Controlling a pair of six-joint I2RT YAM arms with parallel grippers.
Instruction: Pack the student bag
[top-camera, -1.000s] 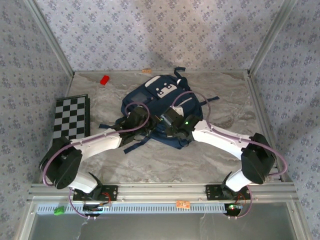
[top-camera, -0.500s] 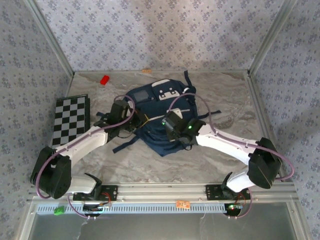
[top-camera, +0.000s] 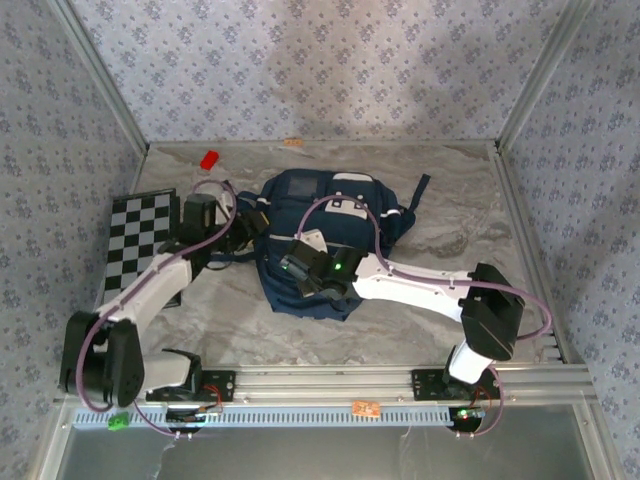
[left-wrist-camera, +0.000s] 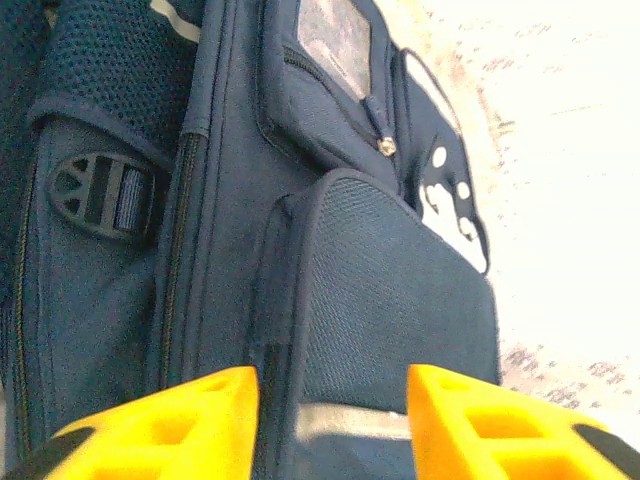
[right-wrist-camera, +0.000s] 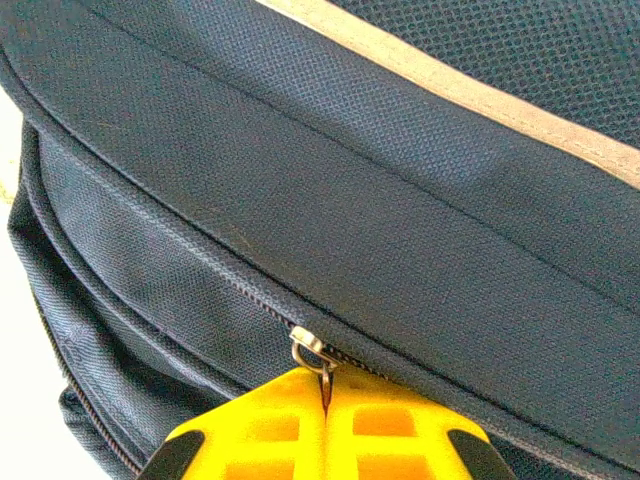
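While my right gripper (right-wrist-camera: 325, 405) pinches the zipper pull (right-wrist-camera: 312, 352) of the student bag (right-wrist-camera: 400, 200), my left gripper (left-wrist-camera: 335, 405) — fingers parted — faces its mesh pocket (left-wrist-camera: 390, 290).

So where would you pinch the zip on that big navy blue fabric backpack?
The small silver metal pull tab on the navy backpack: thin, flat, sticking clear of the fabric. Come in from its free end, as the right arm's yellow fingers do, shut on it.
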